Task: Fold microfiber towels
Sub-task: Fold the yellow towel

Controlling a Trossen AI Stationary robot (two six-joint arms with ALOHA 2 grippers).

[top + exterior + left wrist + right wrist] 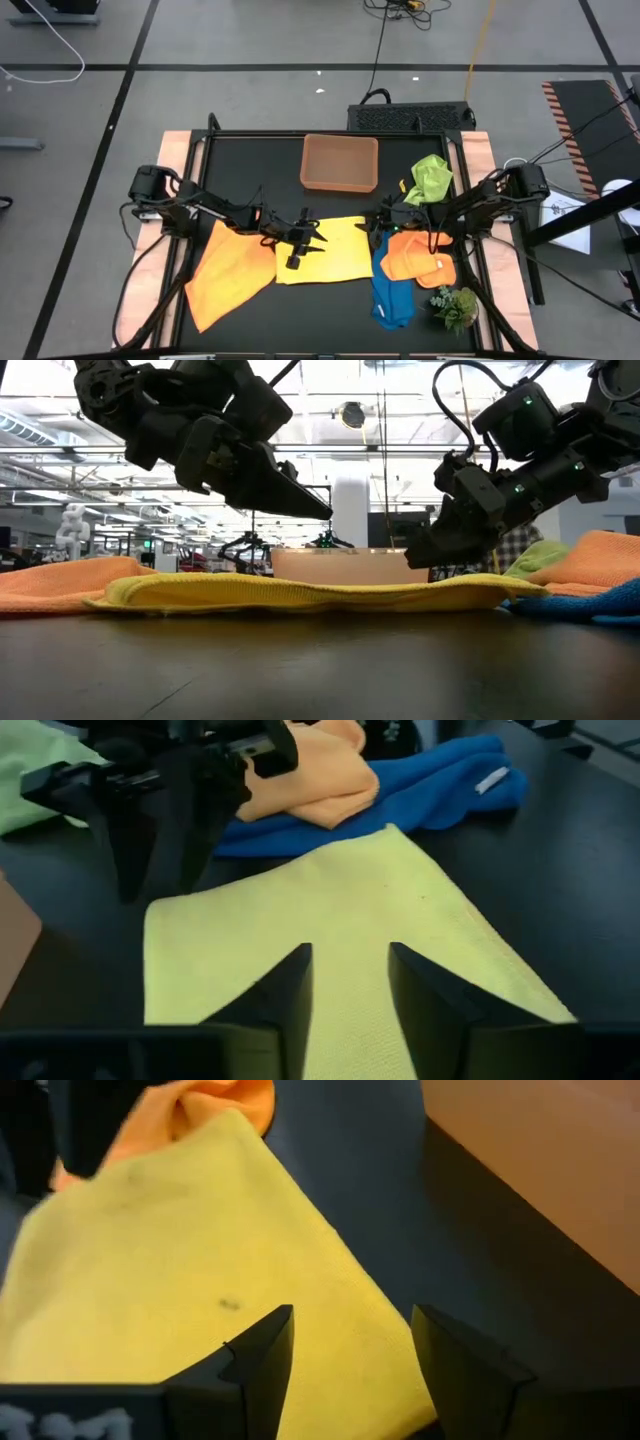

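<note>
Presently, yellow towel: a soft square yellow microfiber cloth (335, 250) is laid flat at the centre of the black table top (250, 165), its edges slightly raised in the low view.
Left gripper: the left gripper (303, 243) is held just above the 9 o'clock edge of the yellow cloth; its two dark fingers (290, 990) are seen parted with a narrow gap and nothing between them.
Right gripper: the right gripper (378, 226) is poised over the 3 o'clock edge of the same cloth; its fingers (262, 1348) are spread wide and empty.
Large orange towel: a bright orange microfiber cloth (228, 272) is spread at 9 o'clock of the yellow one, touching it.
Small orange towel: a folded orange cloth (420, 262) is found at 3 o'clock of the yellow one, resting partly on a crumpled blue cloth (392, 300).
Lime green towel: a bunched lime green cloth (431, 178) is seen at 1 o'clock.
Tray: a shallow tan rectangular tray (340, 163) is placed at 12 o'clock, apart from the yellow cloth.
Plant: a small leafy green sprig (455, 305) is set at 4 o'clock.
</note>
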